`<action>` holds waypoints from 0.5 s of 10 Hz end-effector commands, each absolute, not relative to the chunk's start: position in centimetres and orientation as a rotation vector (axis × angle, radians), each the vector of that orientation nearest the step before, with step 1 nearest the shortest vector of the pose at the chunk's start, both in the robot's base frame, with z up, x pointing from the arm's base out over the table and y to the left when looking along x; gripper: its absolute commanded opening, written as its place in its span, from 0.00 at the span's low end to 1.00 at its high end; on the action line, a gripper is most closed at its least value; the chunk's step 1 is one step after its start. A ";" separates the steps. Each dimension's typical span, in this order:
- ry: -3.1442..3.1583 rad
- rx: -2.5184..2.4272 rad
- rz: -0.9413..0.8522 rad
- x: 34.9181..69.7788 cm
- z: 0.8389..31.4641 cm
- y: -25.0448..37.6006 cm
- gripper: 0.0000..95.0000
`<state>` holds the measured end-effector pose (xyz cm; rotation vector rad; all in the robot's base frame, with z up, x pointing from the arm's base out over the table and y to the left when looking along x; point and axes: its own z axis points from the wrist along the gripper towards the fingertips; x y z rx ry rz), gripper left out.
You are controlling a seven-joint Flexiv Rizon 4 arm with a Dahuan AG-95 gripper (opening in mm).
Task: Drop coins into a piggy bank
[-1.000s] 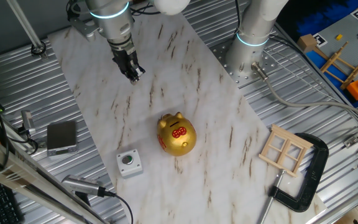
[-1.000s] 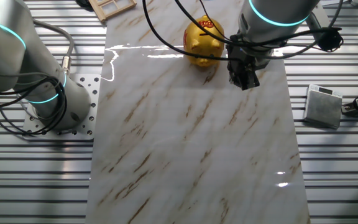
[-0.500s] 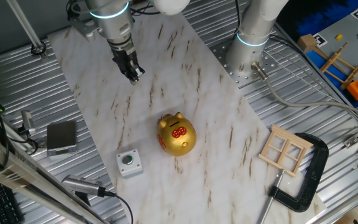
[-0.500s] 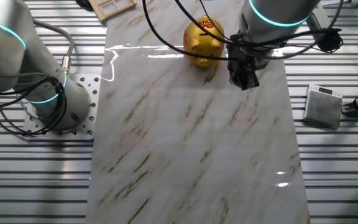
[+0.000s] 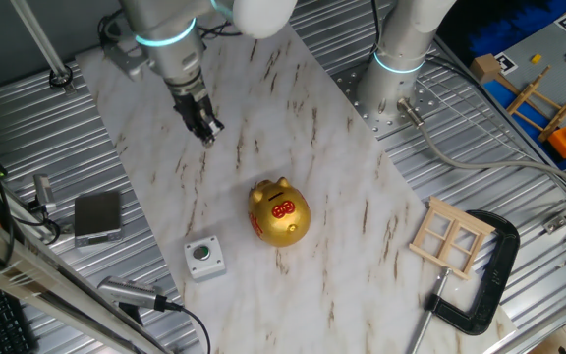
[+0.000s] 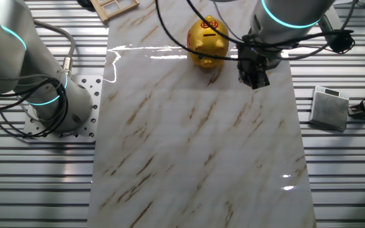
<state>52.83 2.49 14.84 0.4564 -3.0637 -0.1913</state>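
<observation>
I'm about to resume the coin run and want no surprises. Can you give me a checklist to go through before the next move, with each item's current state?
1. Piggy bank upright on the marble board: ok.
2. Slot side of the bank facing up and uncovered: ok.
3. Hand positioned over the bank: not ok, it is off to the side above bare marble.
4. Coin held in the hand: cannot tell, too small to see.
5. Grey button box apart from the bank: ok.

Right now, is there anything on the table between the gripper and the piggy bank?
Nothing visible. The gripper hangs over bare marble, apart from the piggy bank, and the stretch of table between them holds nothing. The grey box lies off to the side, not on that line.
</observation>
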 end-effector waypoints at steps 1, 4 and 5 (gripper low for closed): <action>-3.070 0.452 -0.233 53.6 14.2 3.9 0.00; -3.068 0.432 -0.252 55.6 13.1 6.4 0.00; -3.062 0.437 -0.263 56.5 12.9 7.2 0.00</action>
